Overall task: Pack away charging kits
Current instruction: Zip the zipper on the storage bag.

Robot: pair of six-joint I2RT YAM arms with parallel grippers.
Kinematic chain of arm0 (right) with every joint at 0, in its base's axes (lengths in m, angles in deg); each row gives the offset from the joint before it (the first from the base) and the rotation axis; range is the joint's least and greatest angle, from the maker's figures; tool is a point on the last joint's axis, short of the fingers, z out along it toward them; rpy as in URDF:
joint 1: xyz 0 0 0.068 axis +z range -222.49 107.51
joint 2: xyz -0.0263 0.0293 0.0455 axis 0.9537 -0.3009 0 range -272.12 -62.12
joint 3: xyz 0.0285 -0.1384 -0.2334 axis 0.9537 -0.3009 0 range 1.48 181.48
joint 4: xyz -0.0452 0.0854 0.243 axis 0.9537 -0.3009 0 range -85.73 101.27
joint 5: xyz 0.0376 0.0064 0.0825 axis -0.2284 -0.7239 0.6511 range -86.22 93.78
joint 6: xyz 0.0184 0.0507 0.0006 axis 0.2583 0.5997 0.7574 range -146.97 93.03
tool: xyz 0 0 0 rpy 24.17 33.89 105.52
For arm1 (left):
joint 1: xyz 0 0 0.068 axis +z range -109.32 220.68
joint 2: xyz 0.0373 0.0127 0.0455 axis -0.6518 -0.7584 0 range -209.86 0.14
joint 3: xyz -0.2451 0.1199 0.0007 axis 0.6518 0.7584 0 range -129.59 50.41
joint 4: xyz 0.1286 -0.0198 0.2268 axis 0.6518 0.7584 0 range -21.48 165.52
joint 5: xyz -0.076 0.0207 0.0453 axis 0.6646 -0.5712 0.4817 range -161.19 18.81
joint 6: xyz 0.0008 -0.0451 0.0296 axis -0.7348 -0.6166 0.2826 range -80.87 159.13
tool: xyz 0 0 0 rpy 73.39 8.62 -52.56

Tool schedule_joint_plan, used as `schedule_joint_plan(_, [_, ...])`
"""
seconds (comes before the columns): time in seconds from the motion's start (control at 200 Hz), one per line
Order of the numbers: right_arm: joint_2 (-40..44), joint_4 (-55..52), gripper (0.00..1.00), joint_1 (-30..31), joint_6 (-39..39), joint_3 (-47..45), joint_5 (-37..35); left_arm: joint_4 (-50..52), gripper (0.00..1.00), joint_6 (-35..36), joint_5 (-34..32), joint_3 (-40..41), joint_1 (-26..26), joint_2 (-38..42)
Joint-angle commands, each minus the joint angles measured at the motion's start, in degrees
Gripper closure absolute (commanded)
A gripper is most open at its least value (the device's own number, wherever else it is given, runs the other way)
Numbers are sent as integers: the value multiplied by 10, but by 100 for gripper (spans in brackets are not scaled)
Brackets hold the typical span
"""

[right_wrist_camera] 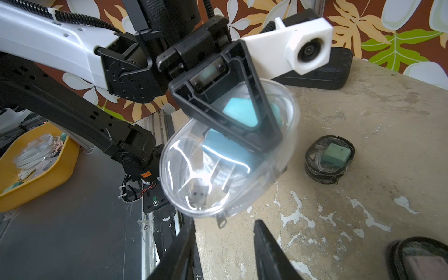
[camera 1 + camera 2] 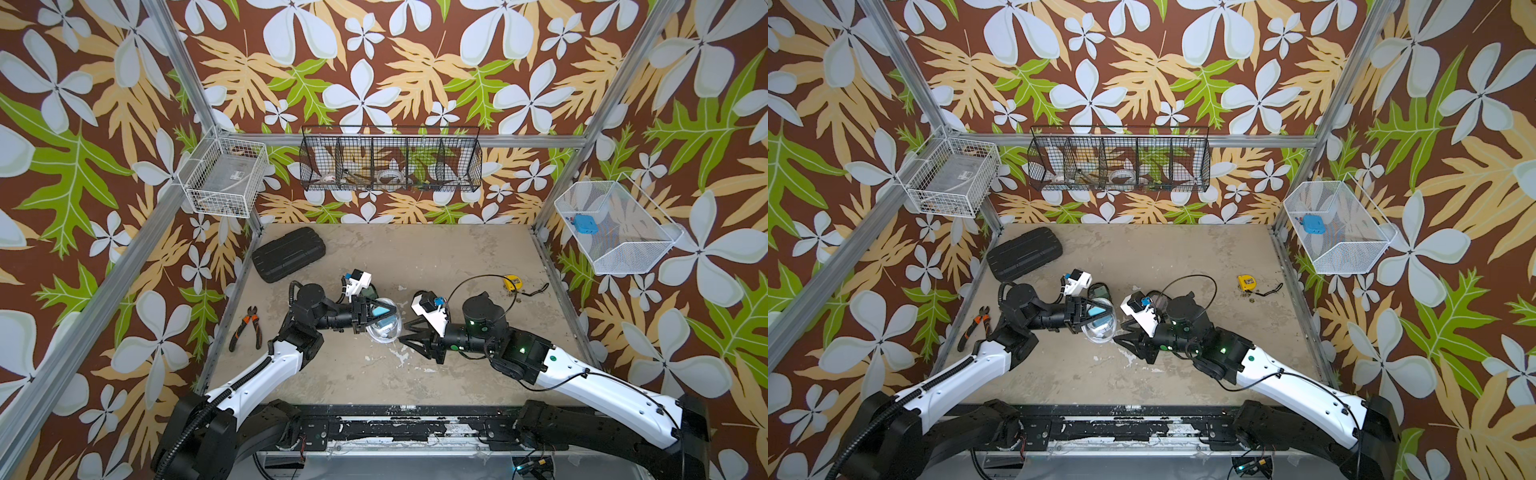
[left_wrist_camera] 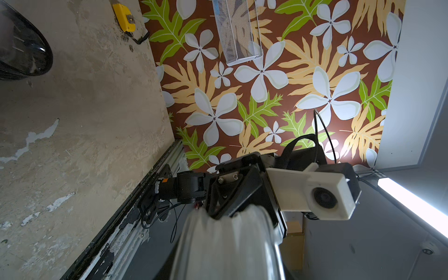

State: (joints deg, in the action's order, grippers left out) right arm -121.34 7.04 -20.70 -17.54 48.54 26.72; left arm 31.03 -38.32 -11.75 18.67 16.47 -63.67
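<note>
Leaf-and-flower wallpaper is seen round a scuffed beige tabletop (image 2: 415, 257). Above its middle the clear-rimmed pouch (image 2: 384, 332) is held off the surface by the left gripper (image 2: 384, 315), whose jaws are clamped on one end of it. A teal plug block (image 1: 240, 114) and a coiled white cable (image 1: 218, 175) can be made out through the pouch wall. The pouch's long axis is judged to run from the clamped end down to the free rounded end, where a small metal zip pull (image 1: 221, 221) hangs. The right gripper (image 2: 402, 334) is pointed at that free end from the opposite side. Its jaws are parted with nothing gripped, and the pull lies just beyond the tips, so the zip is judged to be best taken by this arm. Whether the zip is fully drawn cannot be told. A black-rimmed pouch (image 1: 329, 157) holding a mint green block is seen lying on the table beyond the left gripper.
</note>
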Motion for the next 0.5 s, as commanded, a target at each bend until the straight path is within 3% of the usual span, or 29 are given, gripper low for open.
schedule_joint_plan(0.0, [-8, 10, 60, 1, -16, 7, -5, -33, 89, -4, 7, 0, 0, 4])
schedule_joint_plan(0.235, [-28, 11, 65, 2, -26, 21, -7, -50, 89, -17, 8, 8, 0, 5])
schedule_joint_plan(0.355, [-30, 12, 77, 5, -30, 16, -11, -55, 89, -20, 10, 7, 0, 3])
schedule_joint_plan(0.495, [-29, 6, 97, 6, -29, 14, -17, -62, 88, -25, 10, 7, 0, 1])
